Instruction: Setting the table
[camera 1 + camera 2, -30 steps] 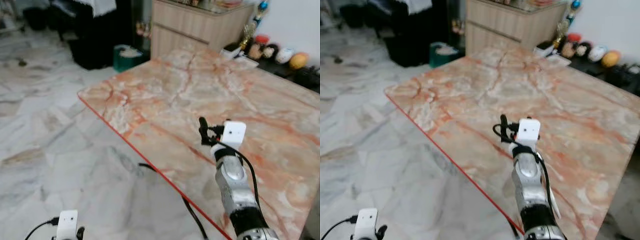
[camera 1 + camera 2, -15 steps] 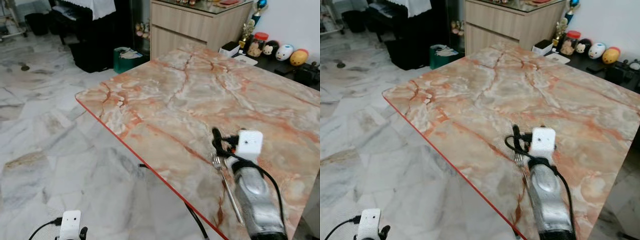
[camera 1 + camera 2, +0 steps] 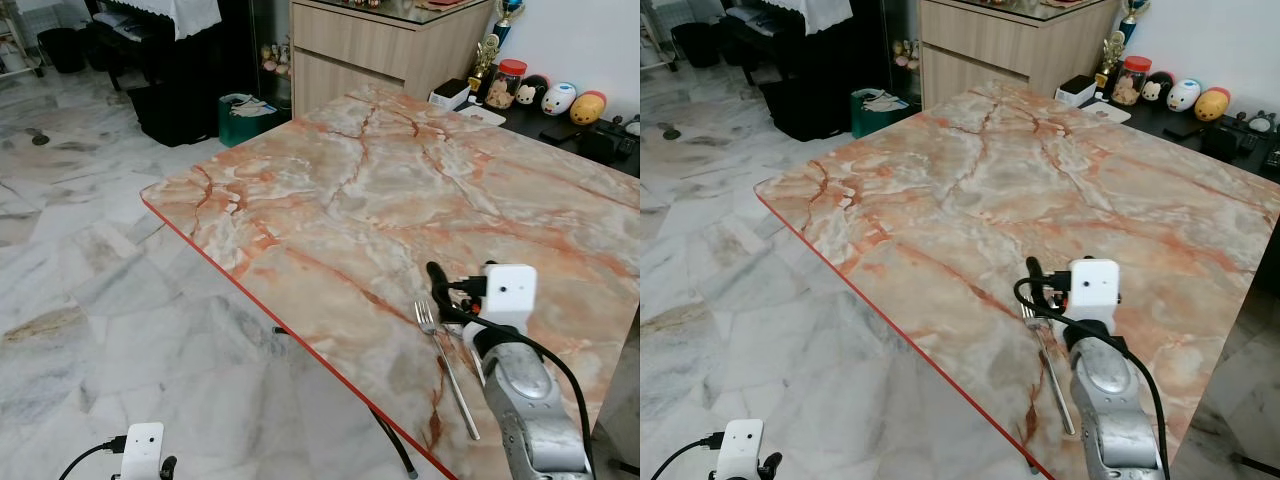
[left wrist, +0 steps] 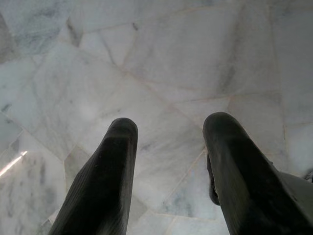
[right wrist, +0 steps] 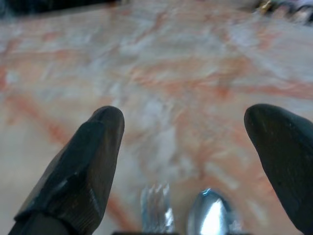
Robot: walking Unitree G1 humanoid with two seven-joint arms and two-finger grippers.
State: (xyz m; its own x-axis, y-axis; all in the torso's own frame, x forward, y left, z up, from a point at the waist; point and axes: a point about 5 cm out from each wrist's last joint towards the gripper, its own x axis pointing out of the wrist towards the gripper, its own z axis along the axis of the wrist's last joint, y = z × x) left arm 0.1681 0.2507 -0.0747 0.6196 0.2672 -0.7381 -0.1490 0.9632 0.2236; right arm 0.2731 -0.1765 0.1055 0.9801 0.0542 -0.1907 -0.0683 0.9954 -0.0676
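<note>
The right gripper (image 5: 183, 147) has its two black fingers (image 5: 80, 156) spread wide and holds nothing. It hangs just above the table (image 3: 400, 190), near the table's front edge, with marble showing between the fingertips. Directly under the gripper lie the fork (image 3: 445, 368) and the spoon (image 5: 208, 215), side by side. The wrist view shows the fork's tines and the spoon's bowl next to each other, both pointing toward the middle of the table. From the head camera the fork lies flat on the table, its handle running back toward the front edge, and the silver arm covers most of the spoon.

The wide spread and the cutlery lying free suggest the pair is still to be picked up and placed. It sits close to the front edge, where a seated person could reach it. Lying flat with handles toward the edge is how cutlery is normally laid, but this part of the job is not done yet. The gripper should move to the fork and grasp it.

The left gripper (image 4: 166, 166) hangs idle beside the table, low over the marble floor (image 3: 90, 250), its fingers apart and empty. Beyond the table's far edge stand a wooden cabinet (image 3: 390, 45) and a row of small figurines (image 3: 560, 98).
</note>
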